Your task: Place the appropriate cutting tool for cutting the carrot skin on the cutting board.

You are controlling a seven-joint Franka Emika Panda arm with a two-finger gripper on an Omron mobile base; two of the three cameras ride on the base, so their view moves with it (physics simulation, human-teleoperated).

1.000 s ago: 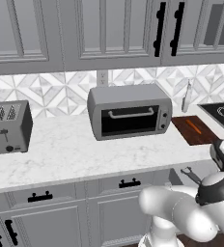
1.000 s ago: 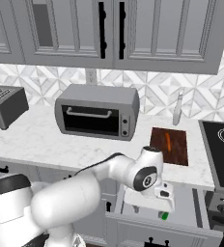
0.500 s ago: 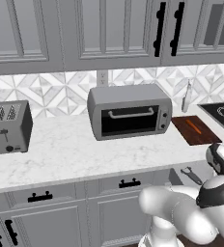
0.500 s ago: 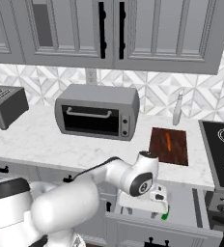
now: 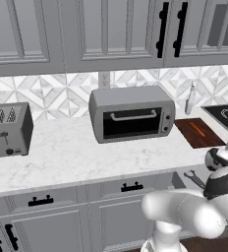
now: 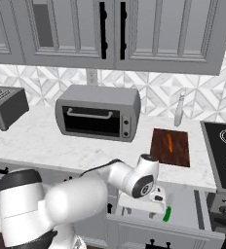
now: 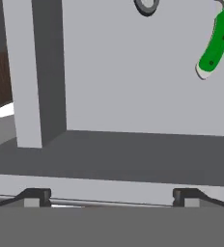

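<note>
The dark peeler (image 5: 194, 178) lies in the open drawer (image 6: 183, 206) under the counter, its forked head toward the left. On the counter at the right lies the reddish-brown cutting board (image 5: 200, 133) (image 6: 171, 146), and the orange carrot (image 5: 197, 129) (image 6: 169, 142) rests on it. My gripper (image 6: 156, 198) (image 7: 111, 198) hangs low over the drawer's grey floor, open, with nothing between its fingertips (image 7: 34, 195). A small dark ring (image 7: 147, 5) peeks in at the top edge of the hand view; I cannot tell what it belongs to.
A green-handled item (image 7: 213, 46) (image 6: 166, 214) lies in the drawer near my hand. The toaster oven (image 5: 130, 115) stands left of the board, the toaster (image 5: 8, 129) at far left. A bottle (image 5: 189, 101) stands behind the board, beside the black stovetop (image 6: 224, 146).
My arm has sunk a little and shifted slightly left over the open drawer. Nothing on the counter has moved.
</note>
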